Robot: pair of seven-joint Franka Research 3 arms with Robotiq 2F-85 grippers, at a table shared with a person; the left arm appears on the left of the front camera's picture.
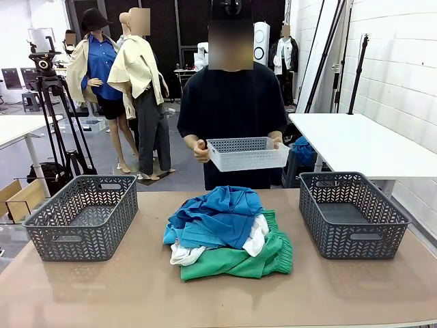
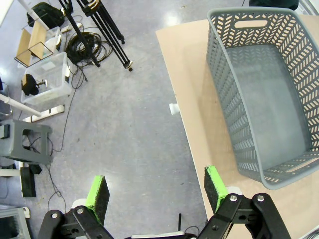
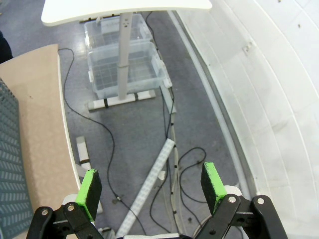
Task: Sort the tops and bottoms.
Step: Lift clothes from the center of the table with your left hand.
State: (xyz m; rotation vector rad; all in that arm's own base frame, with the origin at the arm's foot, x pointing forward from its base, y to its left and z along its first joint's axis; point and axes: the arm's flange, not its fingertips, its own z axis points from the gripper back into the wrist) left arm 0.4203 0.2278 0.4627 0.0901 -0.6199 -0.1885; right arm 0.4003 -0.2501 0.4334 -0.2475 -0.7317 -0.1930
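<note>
A tangled heap of clothing sits at the middle of the brown worktop (image 1: 136,294), midway between two empty grey baskets, the left basket (image 1: 68,239) and the right basket (image 1: 328,225), as a sorting job stands unbegun. The bright blue tops (image 1: 222,208) lie crumpled on the crest of the pile. A white top (image 1: 186,255) pokes out at the near left and again at the right side. The green shorts (image 1: 235,263) are pinned underneath, spreading toward the near right, with their gathered waistband (image 1: 281,251) exposed along the right edge. At the far side a person holds a smaller white basket (image 1: 247,158) with both hands. Neither arm has reached the clothes: the left fingers (image 2: 98,195) are spread fully apart and hold nothing, hanging over the floor beside the worktop's left edge with the left basket close by on the worktop. The right fingers (image 3: 90,191) are likewise wide apart and bare, above the cabled floor off the right end. All of it looks light, limp and prone to snagging, so any lift is likely to drag neighbouring garments along. A raised fold on the uppermost blue top offers the cleanest pinch, and the thick elastic waistband would probably be the surest hold on the shorts once they are uncovered.
</note>
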